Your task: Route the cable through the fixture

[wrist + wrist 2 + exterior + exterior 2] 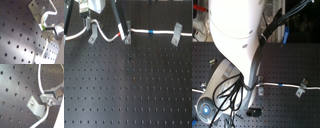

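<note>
Cable partly hidden behind arm, pincer obscured

White cable through slanted grey fixture

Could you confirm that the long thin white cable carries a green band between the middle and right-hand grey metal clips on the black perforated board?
Not quite: that band on the long thin white cable is blue, as the first exterior view shows. It does sit between the middle grey metal clip and the right-hand one.

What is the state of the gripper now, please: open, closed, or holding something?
Gripper: the jaws are closed on the cable, next to a fixture in the first wrist view.
</note>
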You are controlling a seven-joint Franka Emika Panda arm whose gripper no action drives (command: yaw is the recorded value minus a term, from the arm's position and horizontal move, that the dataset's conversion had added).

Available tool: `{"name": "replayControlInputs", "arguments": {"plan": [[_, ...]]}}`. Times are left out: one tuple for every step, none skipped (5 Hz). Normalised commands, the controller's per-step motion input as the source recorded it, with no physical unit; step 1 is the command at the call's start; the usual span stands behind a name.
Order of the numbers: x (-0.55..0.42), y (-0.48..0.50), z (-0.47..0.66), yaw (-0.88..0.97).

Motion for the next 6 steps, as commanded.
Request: {"name": "replayControlInputs", "arguments": {"plan": [[-0.104,0.003,0.0,0.29],[-0.016,-0.02,0.19,0.22],[-0.001,0.003,0.13,0.21],[-0.105,0.085,0.05,0.07],[-0.196,0.17,0.03,0.13],[-0.183,0.179,0.04,0.16]]}}
